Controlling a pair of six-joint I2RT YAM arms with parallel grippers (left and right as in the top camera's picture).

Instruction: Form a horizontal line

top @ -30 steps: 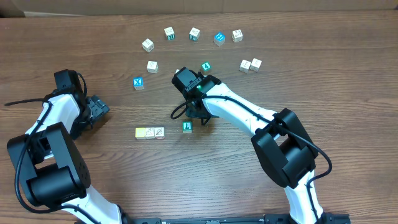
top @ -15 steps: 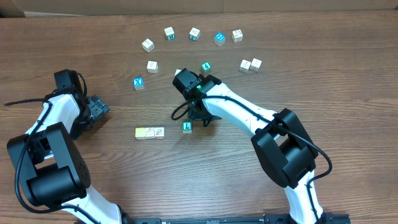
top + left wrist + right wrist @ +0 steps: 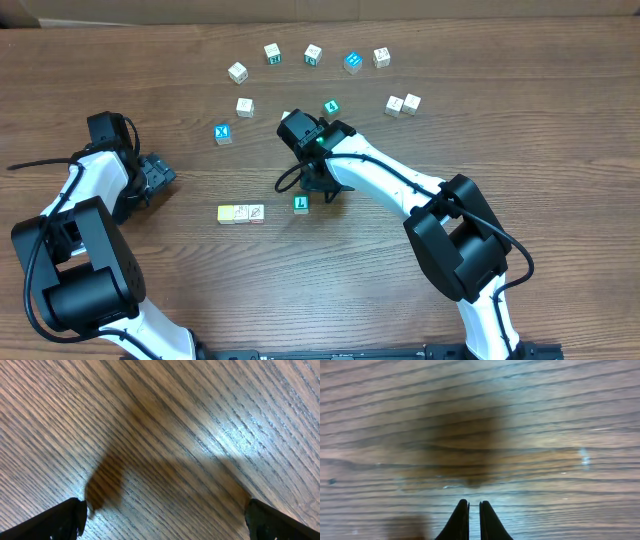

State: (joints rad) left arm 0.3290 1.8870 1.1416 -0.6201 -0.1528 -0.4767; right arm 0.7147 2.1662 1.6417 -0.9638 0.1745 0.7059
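Jaws on my rt side are pinched shut w/ nothing in them; the wrist view shows only bare counter (image 3: pixel 545 410) under the tips. Lft jaws stand wide and empty, off to the side over plain wood.

Line so far: yellow cube (image 3: pixel 226 213), then two white cubes (image 3: pixel 256 213) touching in a row. L cube (image 3: pixel 301 204) sits apart to the right of that row w/ a clear gap, a bit higher in the overhead view. Rt jaws hang just beside it on its upper-right, as best overhead shows.

Step as I read it: bring L cube in as the fourth. To do it well:
- Open before coming down, straddle the cube square-on, close on flat faces, not corners.
- Set it level w/ the row, touching the last white cube w/o shoving the three askew.
- If nudging w/ shut tips instead, push slow thru the cube's middle, else it prob. spins.
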